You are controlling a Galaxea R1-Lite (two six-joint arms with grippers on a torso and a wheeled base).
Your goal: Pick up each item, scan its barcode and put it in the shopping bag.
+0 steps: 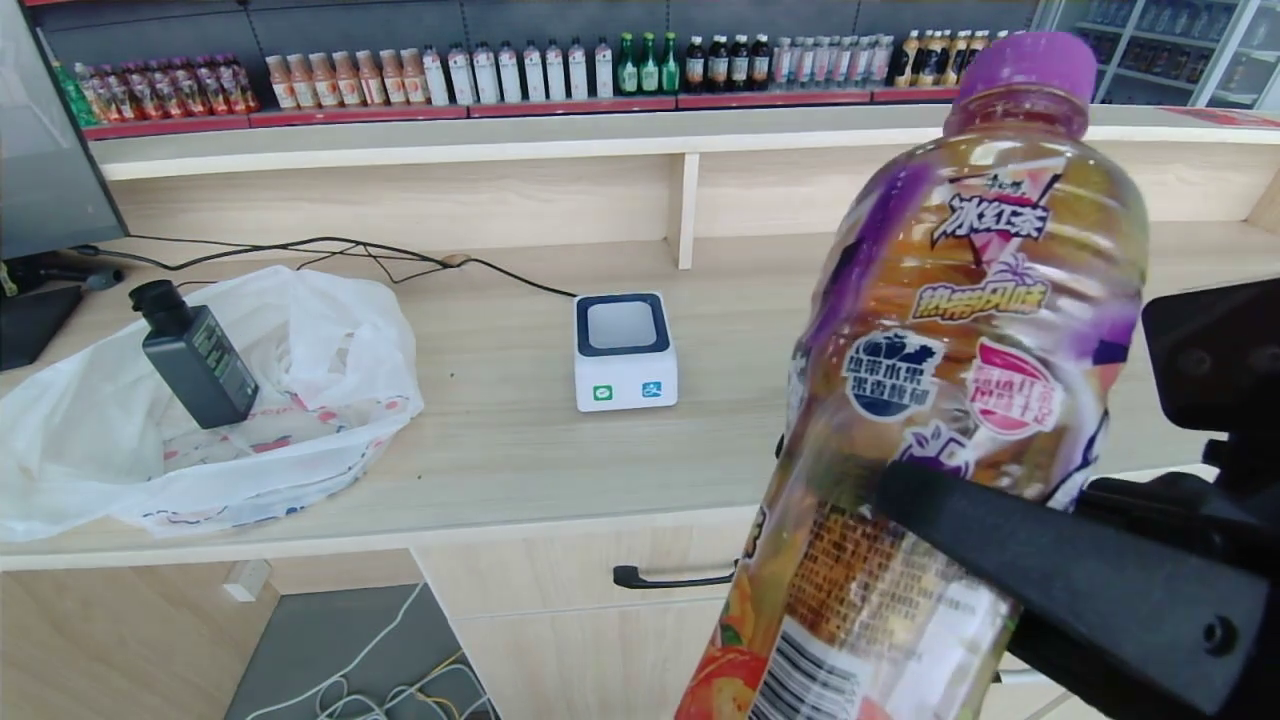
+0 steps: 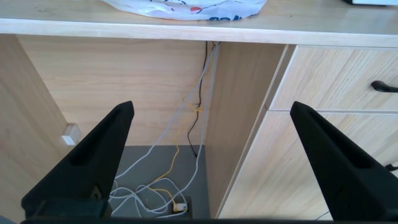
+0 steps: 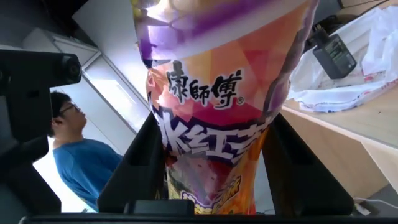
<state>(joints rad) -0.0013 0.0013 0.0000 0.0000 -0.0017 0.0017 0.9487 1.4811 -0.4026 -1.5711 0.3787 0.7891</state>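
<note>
Bottle of iced tea (image 1: pixel 960 400) clamped in right claw (image 3: pixel 217 174), long axis near upright, barcode (image 1: pixel 800 680) at lower end. Scanner (image 1: pixel 624 350) forward-left on desk (image 1: pixel 500 440), window up; left claw (image 2: pixel 211 162) apart.

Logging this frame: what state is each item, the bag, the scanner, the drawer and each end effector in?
tea bottle, capped, tilted, held up off the counter
right end effector, shut on the tea bottle
left end effector, open, empty
shopping bag, lying open on the counter
dark bottle, capped, tilted, resting on the shopping bag
scanner, window up, nothing over it
drawer, shut
</note>
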